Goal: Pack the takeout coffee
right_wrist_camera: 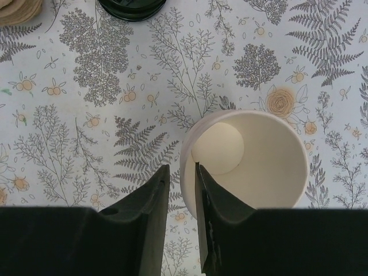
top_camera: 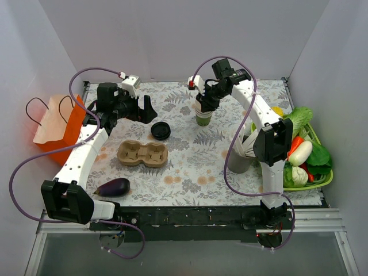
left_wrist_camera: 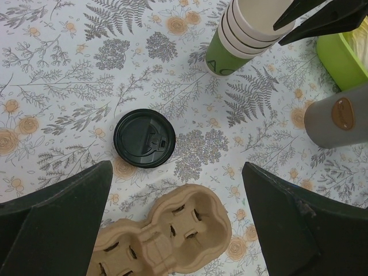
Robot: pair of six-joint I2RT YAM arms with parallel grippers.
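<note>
Step in hand: separating one cup. Right gripper [right_wrist_camera: 181,168] straddles the top rim of the cup stack [top_camera: 203,117], jaws narrowed; whether they pinch it, cannot tell. Left gripper [left_wrist_camera: 177,167] hangs wide open and empty. No assembled takeout coffee visible: black lid [left_wrist_camera: 144,138] lies loose on the counter [top_camera: 190,155], 8 o'clock of the stack. Next: lift only the top cup.

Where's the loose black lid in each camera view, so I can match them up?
Top external: black lid centre-left, just above the cardboard cup carrier.
Left wrist: lid left of centre, above the carrier.
Right wrist: lid cut off by the top edge, left of centre.
Shared landmark: the carrier, in the right wrist's top-left corner.
</note>
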